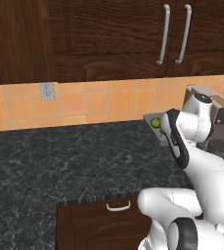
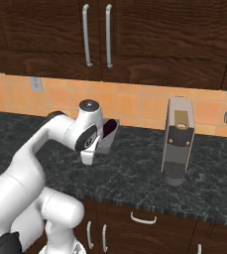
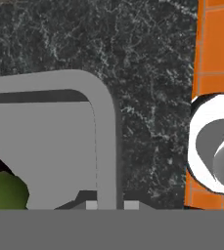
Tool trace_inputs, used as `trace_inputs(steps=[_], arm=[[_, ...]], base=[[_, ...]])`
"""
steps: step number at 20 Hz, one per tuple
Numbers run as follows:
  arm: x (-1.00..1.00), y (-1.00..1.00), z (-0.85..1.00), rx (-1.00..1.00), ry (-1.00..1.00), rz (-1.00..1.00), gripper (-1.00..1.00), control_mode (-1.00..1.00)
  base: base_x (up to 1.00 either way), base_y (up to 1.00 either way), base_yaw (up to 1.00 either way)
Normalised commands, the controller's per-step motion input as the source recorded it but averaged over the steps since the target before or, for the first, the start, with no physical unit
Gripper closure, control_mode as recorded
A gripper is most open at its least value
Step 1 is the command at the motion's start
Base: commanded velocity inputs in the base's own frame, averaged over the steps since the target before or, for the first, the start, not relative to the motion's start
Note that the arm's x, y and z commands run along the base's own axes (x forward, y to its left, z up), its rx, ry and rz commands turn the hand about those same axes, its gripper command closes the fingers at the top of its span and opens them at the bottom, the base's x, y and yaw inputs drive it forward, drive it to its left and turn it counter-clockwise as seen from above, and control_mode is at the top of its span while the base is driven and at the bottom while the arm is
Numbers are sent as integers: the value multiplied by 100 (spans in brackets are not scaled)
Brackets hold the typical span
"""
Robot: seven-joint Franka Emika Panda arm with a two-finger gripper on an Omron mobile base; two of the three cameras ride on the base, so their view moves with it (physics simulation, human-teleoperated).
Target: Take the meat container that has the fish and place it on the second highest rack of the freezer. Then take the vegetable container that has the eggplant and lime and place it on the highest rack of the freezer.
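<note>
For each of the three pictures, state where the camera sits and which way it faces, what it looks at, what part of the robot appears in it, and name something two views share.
Left base view: behind the arm to its left, facing the tiled wall; the arm rises at lower right, hiding most of the grey tray with the lime.
Right base view: behind to its right; the arm rises at lower left beside the coffee machine.
Hand view: on the hand, looking down at the tray rim; gripper shut on it.
Shared: tray, black counter.
</note>
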Motion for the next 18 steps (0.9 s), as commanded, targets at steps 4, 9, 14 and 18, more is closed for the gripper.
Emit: trace_inputs(steps=[4, 9, 14, 18], arm=[[-100, 43, 23, 16, -17, -11, 100, -100], [-100, 55, 46, 0, -1, -10, 100, -100], [-99, 30, 54, -1, 0, -2, 100, -100], [-73, 2, 43, -14, 4, 0, 100, -100]], base=[[0, 0, 0], [0, 0, 0], [0, 0, 0], [0, 0, 0]])
